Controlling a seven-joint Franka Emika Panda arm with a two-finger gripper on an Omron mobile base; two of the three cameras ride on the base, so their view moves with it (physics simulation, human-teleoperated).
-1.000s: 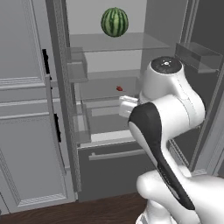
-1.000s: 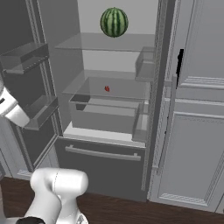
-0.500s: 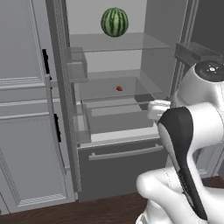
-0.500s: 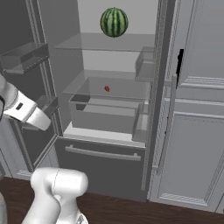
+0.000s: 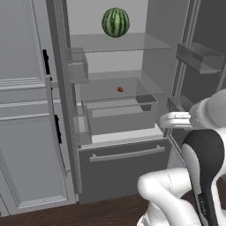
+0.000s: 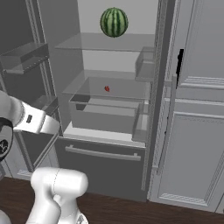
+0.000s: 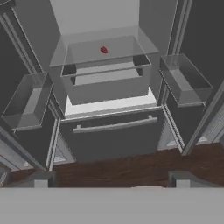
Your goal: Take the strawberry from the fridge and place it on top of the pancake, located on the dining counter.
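Strawberry sits on the open fridge's glass shelf, below watermelon.

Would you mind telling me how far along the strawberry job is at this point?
Done: the fridge stands with both doors open. In hand: nothing; the gripper faces the fridge from outside, jaws wide and empty. Left: the strawberry still lies on its glass shelf below the watermelon; it must be grasped, carried off and placed.

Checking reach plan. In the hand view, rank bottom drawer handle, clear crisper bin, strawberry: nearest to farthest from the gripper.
1. Bottom drawer handle: low on the fridge, closest ahead of the open gripper.
2. Clear crisper bin: above the drawer, set deeper in.
3. Strawberry: on the glass shelf above the bin, toward the back.
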